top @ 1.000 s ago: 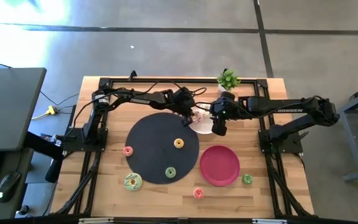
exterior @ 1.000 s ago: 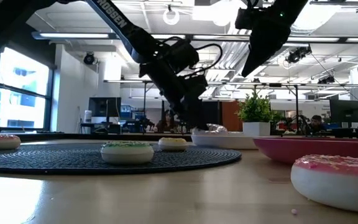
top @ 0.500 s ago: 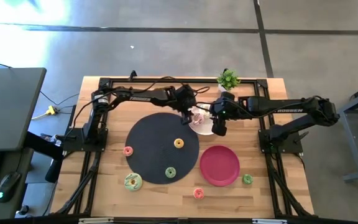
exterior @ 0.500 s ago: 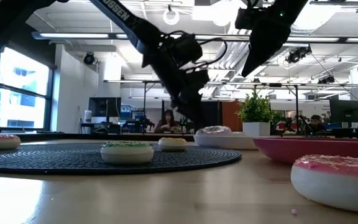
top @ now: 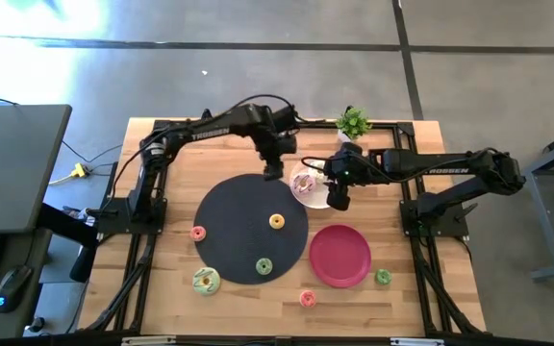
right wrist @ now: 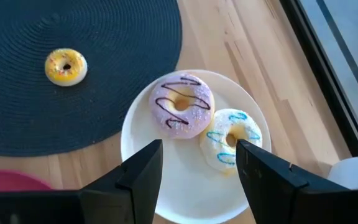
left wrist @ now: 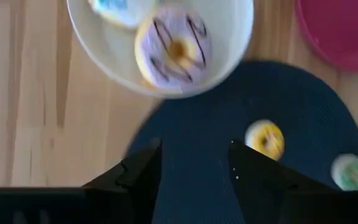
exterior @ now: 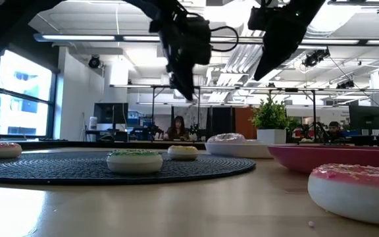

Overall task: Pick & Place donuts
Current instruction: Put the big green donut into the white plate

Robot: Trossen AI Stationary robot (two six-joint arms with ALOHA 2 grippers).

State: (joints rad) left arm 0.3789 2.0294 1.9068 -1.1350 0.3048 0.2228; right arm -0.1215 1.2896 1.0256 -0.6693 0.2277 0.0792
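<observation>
A lilac donut (right wrist: 181, 105) with dark stripes and a white donut (right wrist: 232, 139) with blue stripes lie flat on the white plate (top: 308, 185). A yellow donut (top: 277, 222) and a green one (top: 264, 266) lie on the black mat (top: 239, 207). A pink donut (top: 197, 233) lies at the mat's left rim. A pale green donut (top: 205, 281), a pink one (top: 307, 299) and a green one (top: 382, 277) lie on the wood. My left gripper (top: 273, 171) hangs open and empty high over the mat's far edge. My right gripper (top: 339, 197) hangs open and empty over the white plate's right side.
A red plate (top: 340, 256) stands right of the mat. A small potted plant (top: 354, 122) stands at the far edge behind the white plate. Black frame rails run along the table's left and right sides. Bare wood lies along the near edge.
My left gripper has risen from the white plate and gone up and toward the table's left, over the mat's far edge. The lilac donut stays lying on the plate.
</observation>
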